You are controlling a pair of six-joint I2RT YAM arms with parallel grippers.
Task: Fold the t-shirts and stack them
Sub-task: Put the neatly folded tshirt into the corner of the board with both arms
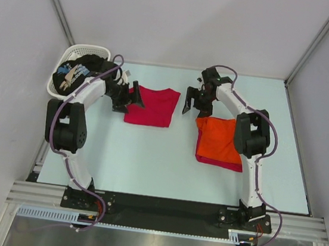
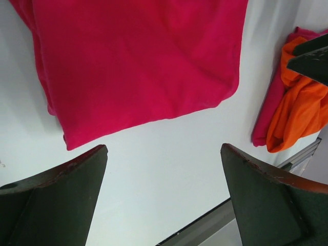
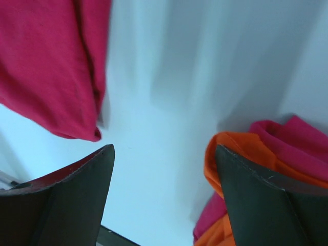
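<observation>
While left gripper [image 2: 164, 148] and right gripper [image 3: 164, 148] gape (both empty), we risk unfolding the red tee [image 1: 151, 106] when lifting.

Bright even light, soft shadows, streaky blur around right end effector [image 3: 164, 148]

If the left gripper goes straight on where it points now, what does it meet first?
Probably the folded red t-shirt, near its edge, though the table may come first; depth is unclear.
</observation>
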